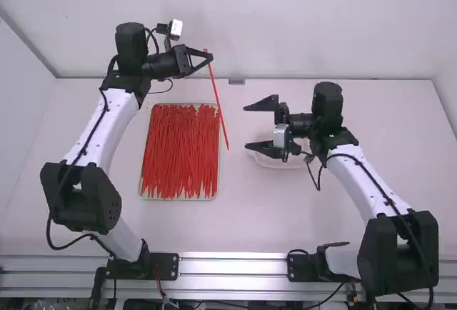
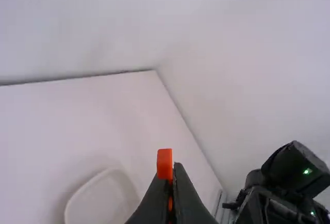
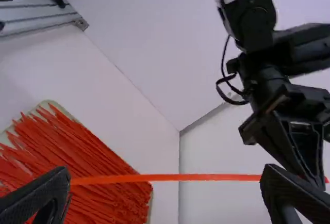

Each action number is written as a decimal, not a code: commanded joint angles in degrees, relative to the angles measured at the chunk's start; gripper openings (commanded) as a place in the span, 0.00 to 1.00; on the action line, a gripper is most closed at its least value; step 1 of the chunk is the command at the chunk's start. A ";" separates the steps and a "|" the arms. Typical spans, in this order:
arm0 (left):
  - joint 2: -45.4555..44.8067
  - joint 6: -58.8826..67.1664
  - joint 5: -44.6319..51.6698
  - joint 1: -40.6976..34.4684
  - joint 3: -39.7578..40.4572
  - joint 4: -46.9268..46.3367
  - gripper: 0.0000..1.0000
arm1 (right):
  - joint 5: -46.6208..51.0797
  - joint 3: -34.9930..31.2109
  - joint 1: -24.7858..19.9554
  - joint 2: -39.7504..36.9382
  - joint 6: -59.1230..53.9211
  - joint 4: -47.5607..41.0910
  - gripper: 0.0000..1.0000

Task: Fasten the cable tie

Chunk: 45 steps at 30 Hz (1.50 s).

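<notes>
Cable ties (image 1: pixel 178 151), all red, are piled on a flat tray (image 1: pixel 178 198) on the white desk (image 1: pixel 285 210). One red cable tie (image 1: pixel 220 110) is pinched at its top end by the left claw (image 1: pixel 207 54), which is closed tight on it. This tie is held up in the air and hangs slanted, just beside the tray. The right claw (image 1: pixel 247 127) is spread wide open, and nothing is held in it. A small white dish (image 1: pixel 277 161) is seen on the desk below it.

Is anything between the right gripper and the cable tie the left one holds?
Nothing visible. Only open space separates the open right gripper from the red cable tie held by the left gripper.
</notes>
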 commanded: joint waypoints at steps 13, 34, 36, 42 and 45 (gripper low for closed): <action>3.61 2.43 6.99 -0.17 -2.43 -6.91 0.02 | -4.39 -3.76 0.13 0.17 -15.72 0.11 0.98; 4.74 -17.97 17.68 -5.46 -9.64 -3.34 0.02 | -7.89 -5.20 0.15 0.17 -19.78 0.11 0.98; 4.74 -19.43 17.73 -5.46 -9.79 -3.61 0.02 | -7.87 -6.23 0.26 0.17 -22.43 0.11 0.98; 4.74 -22.99 12.24 -5.46 -9.77 -3.78 0.02 | -7.87 -8.50 2.38 0.17 -29.14 0.13 0.98; 4.74 -24.61 11.74 -5.44 -9.77 -2.10 0.01 | -7.82 -8.63 3.65 0.17 -29.81 0.11 0.98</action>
